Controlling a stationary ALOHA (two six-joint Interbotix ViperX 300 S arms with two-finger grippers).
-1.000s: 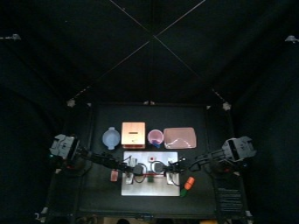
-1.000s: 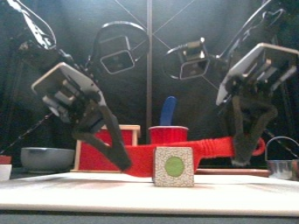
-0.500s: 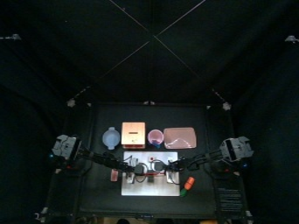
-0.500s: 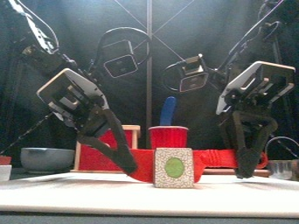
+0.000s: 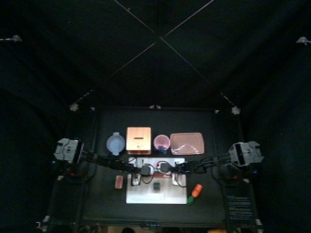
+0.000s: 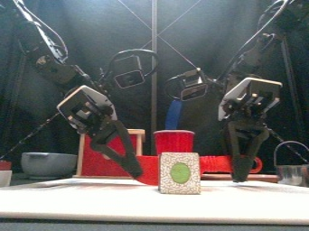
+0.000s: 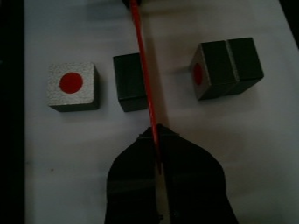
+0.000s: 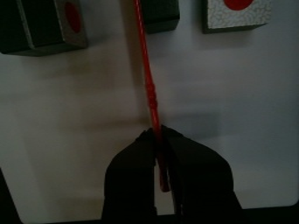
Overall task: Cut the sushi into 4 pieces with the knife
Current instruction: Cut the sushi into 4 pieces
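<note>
Nearest, between the two sets of jaws and just in front of them, a sushi piece point(image 6: 180, 172) stands on the board point(image 6: 72, 194), its pale, green-centred face forward. Just behind it the red knife point(image 6: 218, 163) spans roughly level from the left jaws to the right jaws, and each pair is pinched shut on it. Ahead of the left jaws the blade runs along one edge of a single block point(image 7: 128, 81). The pale-faced piece lies to one side and a double block point(image 7: 228, 68) to the other, all three apart. Farther back on the bench, between the jaws, stands a red cup point(image 6: 175, 141) holding a blue knife point(image 6: 173, 112). A box point(image 6: 103, 152) is behind the left jaws, with a bowl point(image 6: 46, 163) outside them. A cutter point(image 6: 290, 170) is outside the right jaws, and a tray point(image 5: 187, 141) lies beside the cup.
</note>
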